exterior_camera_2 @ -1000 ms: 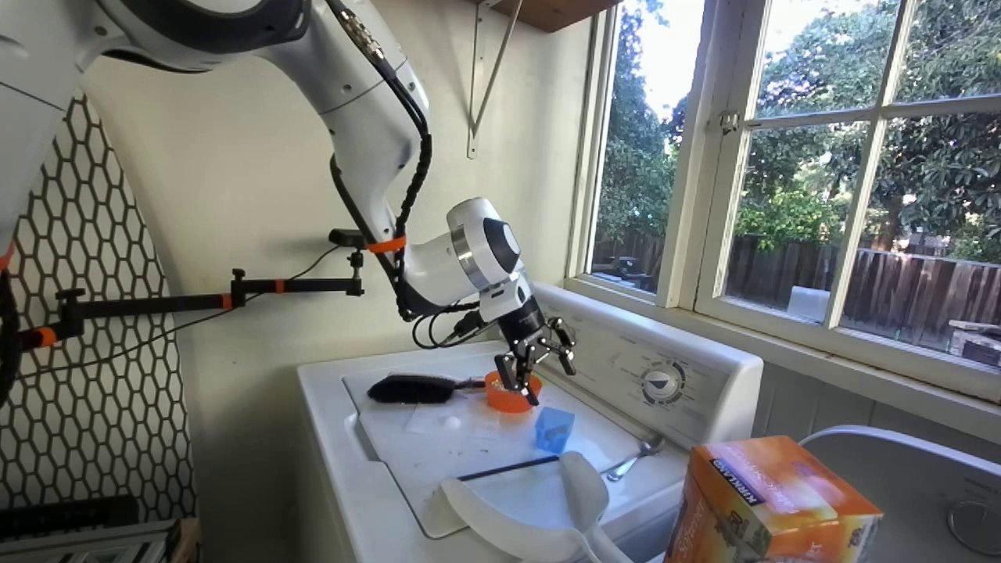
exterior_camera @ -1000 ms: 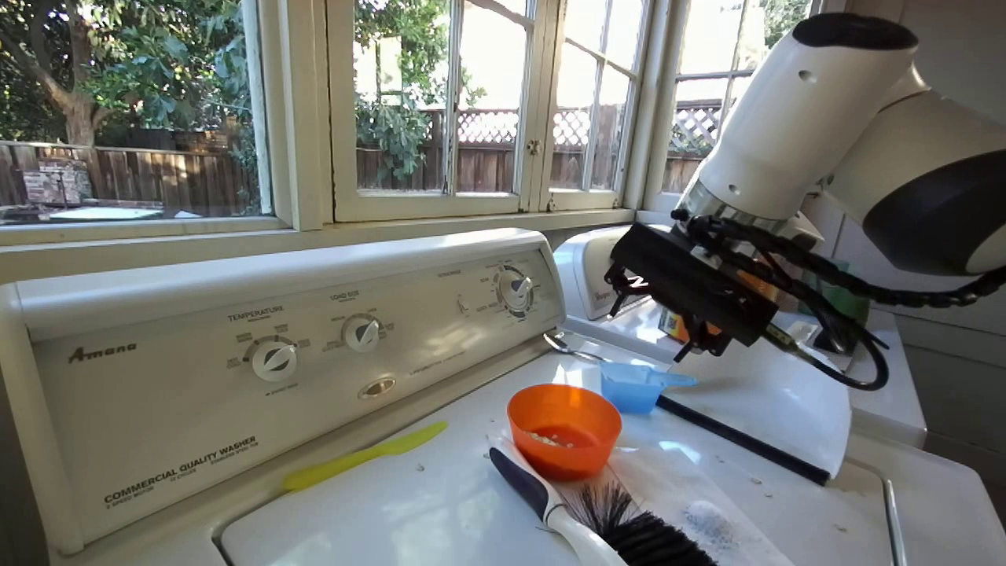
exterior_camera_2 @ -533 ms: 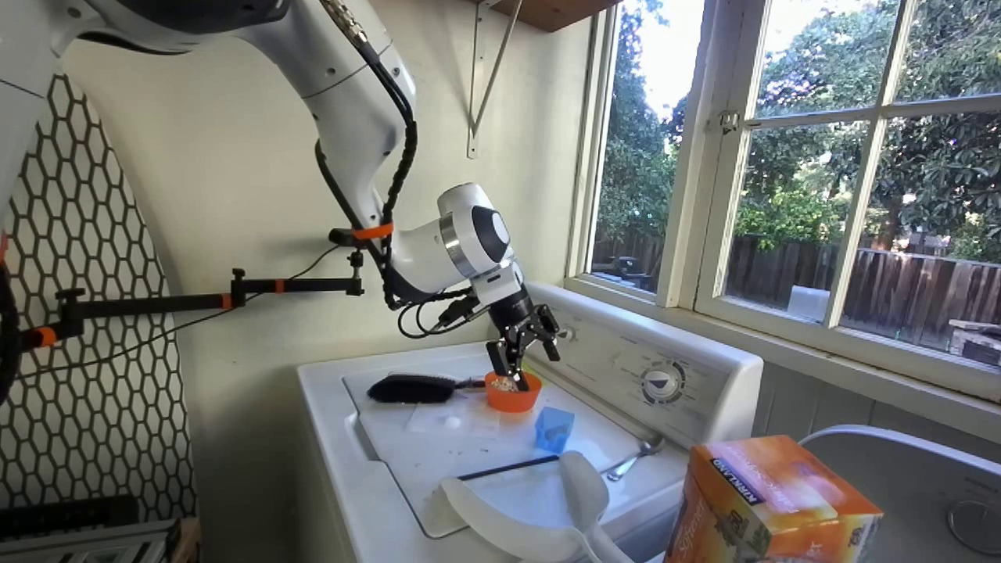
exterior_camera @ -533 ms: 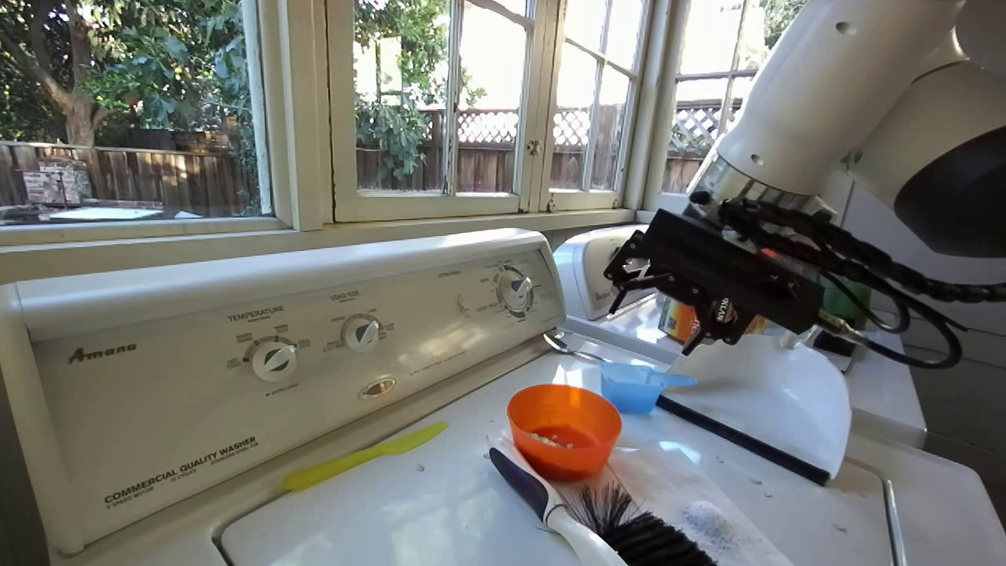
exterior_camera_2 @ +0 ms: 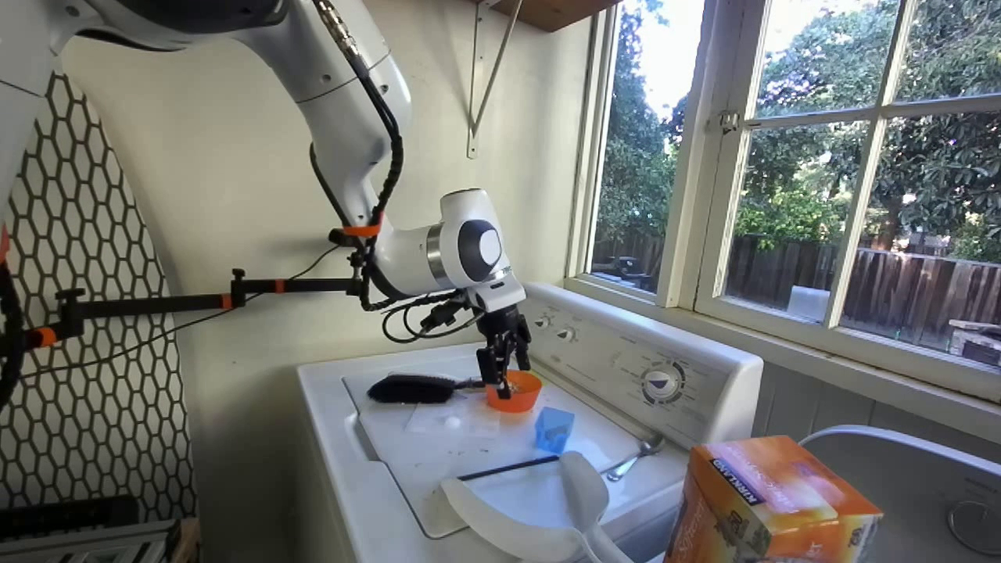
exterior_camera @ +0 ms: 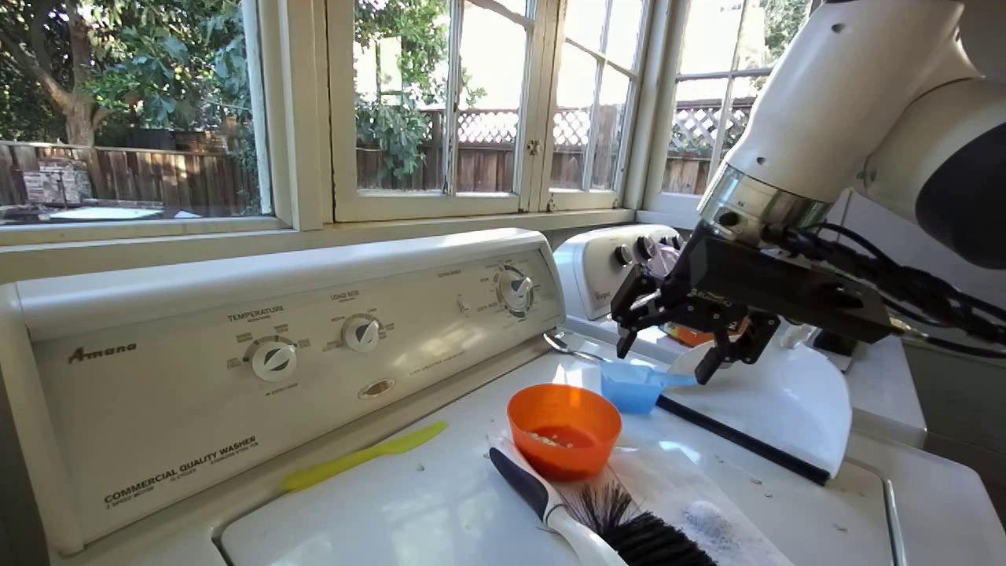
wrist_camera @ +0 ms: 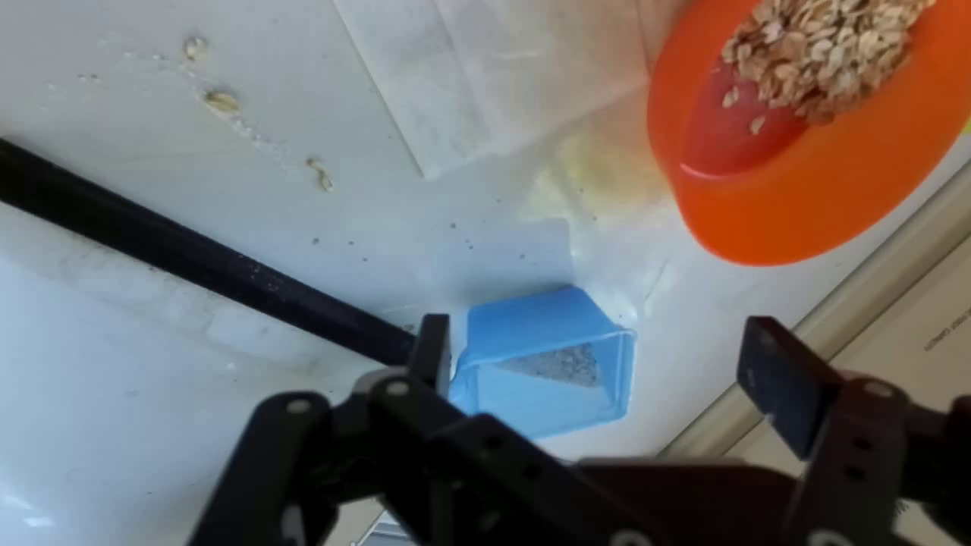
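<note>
The gripper (exterior_camera: 664,363) has tipped more steeply downward; its jaws hang apart above the blue scoop (wrist_camera: 531,326), which sits near the orange bowl (wrist_camera: 796,212).

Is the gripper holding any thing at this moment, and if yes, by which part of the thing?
Nothing is held: the gripper stands open, and the nearby blue scoop is not gripped.
</note>
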You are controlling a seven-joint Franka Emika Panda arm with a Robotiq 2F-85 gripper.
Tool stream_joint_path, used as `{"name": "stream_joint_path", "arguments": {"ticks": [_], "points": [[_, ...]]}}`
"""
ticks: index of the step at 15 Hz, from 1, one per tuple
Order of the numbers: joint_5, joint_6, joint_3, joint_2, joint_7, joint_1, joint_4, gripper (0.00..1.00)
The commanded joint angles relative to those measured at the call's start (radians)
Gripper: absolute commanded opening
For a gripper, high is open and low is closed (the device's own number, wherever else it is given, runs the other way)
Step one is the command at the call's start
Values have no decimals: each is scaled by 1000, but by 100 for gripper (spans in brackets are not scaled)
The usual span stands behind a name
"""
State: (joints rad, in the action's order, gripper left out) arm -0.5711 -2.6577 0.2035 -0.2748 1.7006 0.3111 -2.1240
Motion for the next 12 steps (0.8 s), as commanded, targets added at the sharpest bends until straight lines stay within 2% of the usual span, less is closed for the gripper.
{"name": "stream_joint_path", "arguments": {"ticks": [1,9,10,12], "points": [[107,6,-2,16,-180,9,-29,70],[240,0,0,-19,-491,28,-35,6],[256,1,1,-22,-525,30,-39,1],[295,-7,7,-35,-601,29,-47,0]]}}
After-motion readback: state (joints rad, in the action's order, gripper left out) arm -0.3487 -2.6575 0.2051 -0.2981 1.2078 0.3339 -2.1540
